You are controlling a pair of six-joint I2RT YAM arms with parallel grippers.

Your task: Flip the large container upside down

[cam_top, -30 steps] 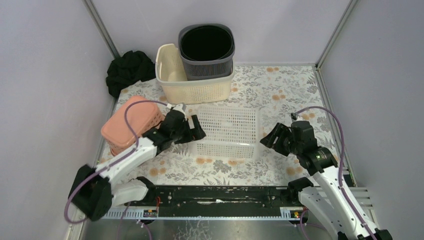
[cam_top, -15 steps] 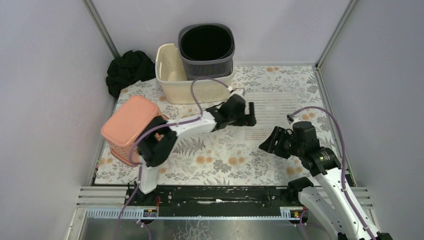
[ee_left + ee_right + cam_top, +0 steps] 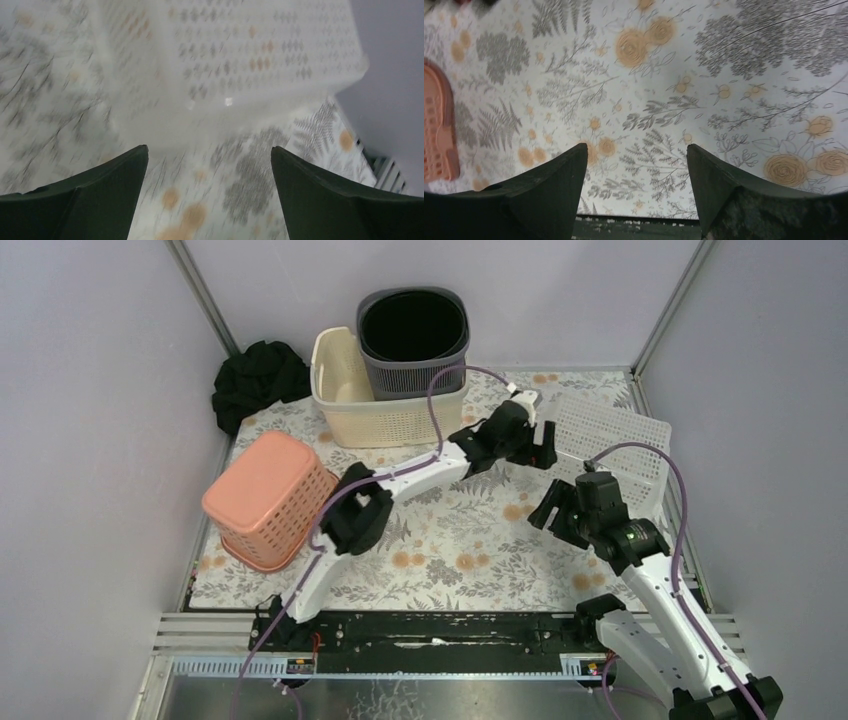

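Observation:
The large white mesh container (image 3: 612, 443) lies at the far right of the mat, tilted, with a broad perforated face towards the camera. It fills the top of the left wrist view (image 3: 240, 65), blurred. My left gripper (image 3: 541, 447) is stretched far across the table, open and empty, just left of the container and close to its edge. My right gripper (image 3: 551, 511) is open and empty, hovering over the floral mat in front of the container. The right wrist view shows only mat between its fingers (image 3: 636, 165).
A pink basket (image 3: 265, 498) lies upside down at the left and shows at the edge of the right wrist view (image 3: 436, 130). A cream basket (image 3: 390, 422) holding a dark grey bin (image 3: 413, 338) stands at the back. A black cloth (image 3: 258, 380) lies in the back left corner.
My left arm swung from the left of the table to the far right. The white container went from the middle to the far right, now tilted. My right gripper barely moved.

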